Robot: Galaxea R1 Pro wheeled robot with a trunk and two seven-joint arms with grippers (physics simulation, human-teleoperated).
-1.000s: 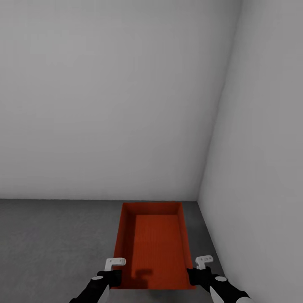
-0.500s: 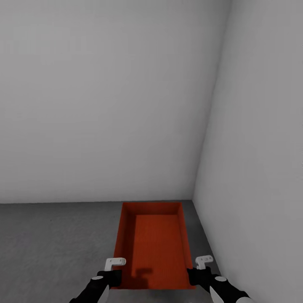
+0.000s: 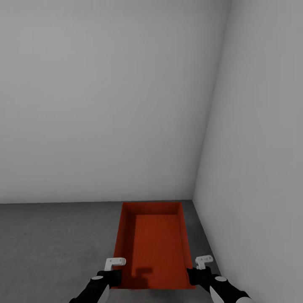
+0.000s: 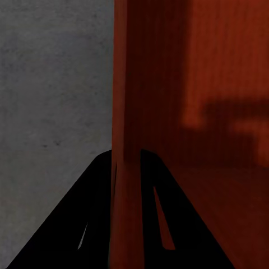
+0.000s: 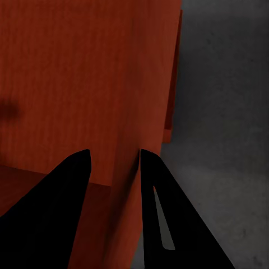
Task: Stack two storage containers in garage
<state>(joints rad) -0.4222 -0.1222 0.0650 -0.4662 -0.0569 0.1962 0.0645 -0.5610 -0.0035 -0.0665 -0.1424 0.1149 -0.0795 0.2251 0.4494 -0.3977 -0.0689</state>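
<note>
Both end effectors, left (image 3: 112,273) and right (image 3: 198,271), are clamping the bin's (image 3: 153,248) side walls, carrying it over the garage floor (image 3: 50,244) near the wall corner; lowering it flat comes next.

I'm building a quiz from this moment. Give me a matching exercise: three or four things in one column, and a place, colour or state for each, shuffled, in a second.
Things:
1. storage container
2. floor
3. left gripper
4. wall

Descriptions:
A. pale grey, bare
B. shut on the container's left wall
C. orange-red, open-topped, empty
D. dark grey speckled concrete

Pairs: 1-C, 2-D, 3-B, 4-A
</note>
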